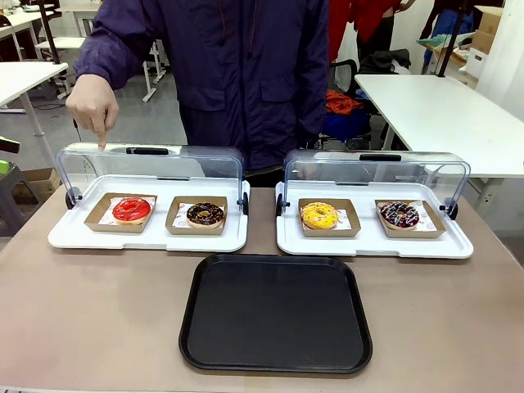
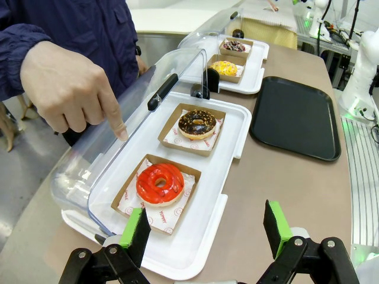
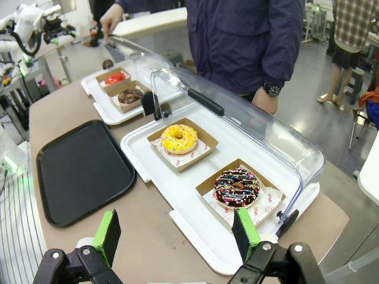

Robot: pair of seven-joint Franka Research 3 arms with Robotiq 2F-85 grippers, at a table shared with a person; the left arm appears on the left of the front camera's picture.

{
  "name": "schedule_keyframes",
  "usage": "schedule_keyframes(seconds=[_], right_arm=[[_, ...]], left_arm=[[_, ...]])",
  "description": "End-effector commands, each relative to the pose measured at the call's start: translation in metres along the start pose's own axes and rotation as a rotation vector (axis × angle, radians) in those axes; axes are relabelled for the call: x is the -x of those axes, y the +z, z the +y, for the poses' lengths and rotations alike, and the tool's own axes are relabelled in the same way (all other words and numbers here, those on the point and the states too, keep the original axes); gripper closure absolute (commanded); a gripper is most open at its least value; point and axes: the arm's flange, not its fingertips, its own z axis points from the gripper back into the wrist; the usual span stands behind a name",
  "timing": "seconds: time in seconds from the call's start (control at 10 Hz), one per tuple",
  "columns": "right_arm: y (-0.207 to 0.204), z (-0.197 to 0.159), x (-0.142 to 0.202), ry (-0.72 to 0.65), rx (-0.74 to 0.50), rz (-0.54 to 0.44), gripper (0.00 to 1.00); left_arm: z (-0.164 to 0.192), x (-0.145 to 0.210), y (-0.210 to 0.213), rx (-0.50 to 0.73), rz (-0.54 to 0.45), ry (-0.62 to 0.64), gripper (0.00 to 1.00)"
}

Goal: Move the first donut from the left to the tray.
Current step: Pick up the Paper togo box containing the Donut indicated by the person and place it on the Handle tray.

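Step in hand: the approach. Nothing is picked up yet.

Left gripper (image 2: 204, 228): jaws wide apart and holding nothing. It hangs beyond the left end of the white plastic tray (image 2: 222, 148), whose clear domed lid (image 2: 95, 171) stands raised.

Right gripper (image 3: 177, 231): jaws also spread and empty, beyond the other white tray, at the sprinkled donut's end.

Your target is the ring donut with glossy red icing (image 2: 160, 183). It sits flat in its small brown cardboard tray (image 2: 127, 192), at about 11 o'clock from the left gripper in the left wrist view. A chocolate-iced donut (image 2: 197, 123) lies beyond it, apart from it.

The person's hand (image 2: 71, 89) has its forefinger down on the lid, above the red donut (it reads as a cue and is not in your path).

The large flat black plastic tray (image 1: 276, 315) lies bare on the brown tabletop (image 1: 98, 311). In the front view it is at roughly 4 o'clock from the red donut.

The next move, as I judge it, belongs to the left arm:
- Bring it forward and down so the pads straddle the donut.
- Close gently, since the icing looks soft and slick.
- Lift clear of the white rim and the lid's edge.
- Swing toward the black tray.

Watch that the cardboard tray doesn't ride up with the donut.
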Motion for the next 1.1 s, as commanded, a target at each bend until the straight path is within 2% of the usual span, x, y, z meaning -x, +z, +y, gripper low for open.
schedule_keyframes(seconds=[0.0, 0.1, 0.3, 0.5, 0.8, 1.0], right_arm=[[0.000, -0.004, -0.003, 0.027, 0.000, -0.030, 0.00], [0.000, -0.004, -0.003, 0.027, 0.000, -0.030, 0.00], [0.000, -0.004, -0.003, 0.027, 0.000, -0.030, 0.00], [0.000, -0.004, -0.003, 0.027, 0.000, -0.030, 0.00], [0.000, -0.004, -0.003, 0.027, 0.000, -0.030, 0.00], [0.000, -0.004, -0.003, 0.027, 0.000, -0.030, 0.00]], left_arm=[[-0.003, -0.001, 0.000, 0.003, -0.013, -0.005, 0.00], [0.000, 0.000, 0.000, 0.000, 0.000, 0.000, 0.00], [-0.003, -0.031, -0.005, -0.006, 0.164, -0.068, 0.00], [-0.012, -0.066, -0.024, -0.009, 0.372, -0.178, 0.00], [-0.020, -0.083, -0.079, 0.009, 0.617, -0.231, 0.00], [-0.022, -0.077, -0.119, 0.034, 0.713, -0.262, 0.00]])
